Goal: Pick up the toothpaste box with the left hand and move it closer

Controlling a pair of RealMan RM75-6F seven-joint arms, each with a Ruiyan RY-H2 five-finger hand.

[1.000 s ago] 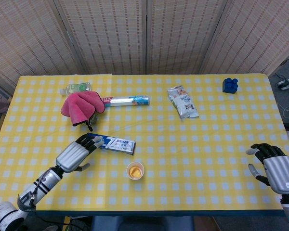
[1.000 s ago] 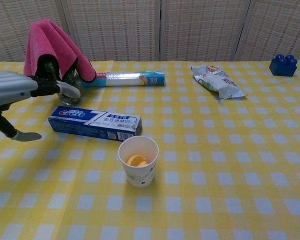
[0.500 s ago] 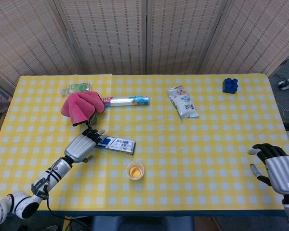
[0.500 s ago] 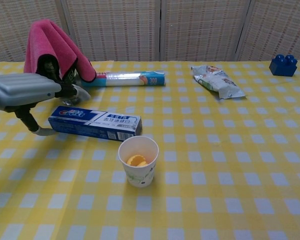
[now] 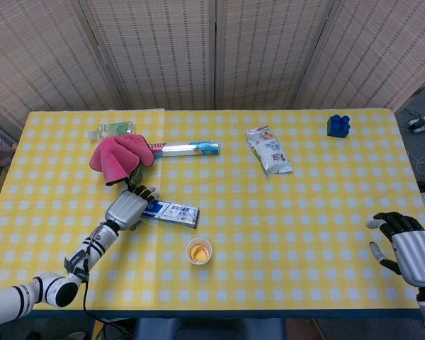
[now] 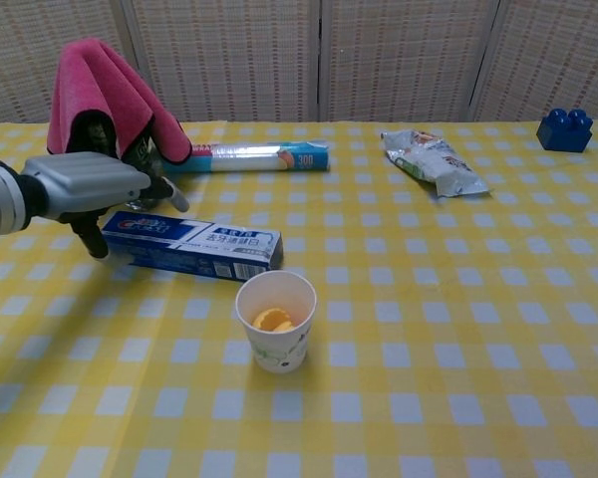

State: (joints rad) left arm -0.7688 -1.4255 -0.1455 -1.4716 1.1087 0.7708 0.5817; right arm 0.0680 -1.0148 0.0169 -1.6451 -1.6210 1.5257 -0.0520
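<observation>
Left hand [image 5: 127, 207] over the left end of the toothpaste box [image 5: 171, 212], fingers [image 6: 165, 189] draped across its top, thumb down at the near side; firm grip or mere touch: cannot tell, contact hidden behind the palm in the chest view. Box flat on the bench [image 5: 304, 212], left of centre, its left end covered by the hand. Just in front of it, a paper cup [image 5: 198, 251] with something orange inside, hard to make out. Behind the hand, a pink cloth [image 5: 120, 156] draped over a dark object, mostly hidden. Right hand [image 5: 409, 249] near the front right corner, fingers spread, holding nothing, wrist cut off by the frame edge.
</observation>
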